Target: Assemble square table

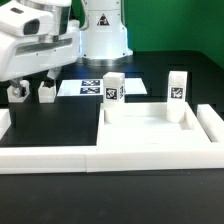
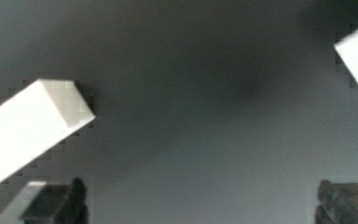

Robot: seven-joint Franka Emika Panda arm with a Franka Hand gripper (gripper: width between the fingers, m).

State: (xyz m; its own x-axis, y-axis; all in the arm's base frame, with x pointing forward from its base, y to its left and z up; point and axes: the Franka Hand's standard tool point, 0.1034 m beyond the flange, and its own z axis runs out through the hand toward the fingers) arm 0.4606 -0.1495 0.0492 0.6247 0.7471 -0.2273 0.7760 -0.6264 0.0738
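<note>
A black table (image 1: 60, 125) fills the scene before a green backdrop (image 1: 170, 25), edged by white border bars (image 1: 60, 158). Well aside from the tool (image 1: 33, 88) lies the square slab (image 1: 150, 128), with two leg blocks (image 1: 113, 90) upright at its far corners. The tool hangs open and empty, with two loose leg blocks (image 1: 46, 93) standing behind it.
</note>
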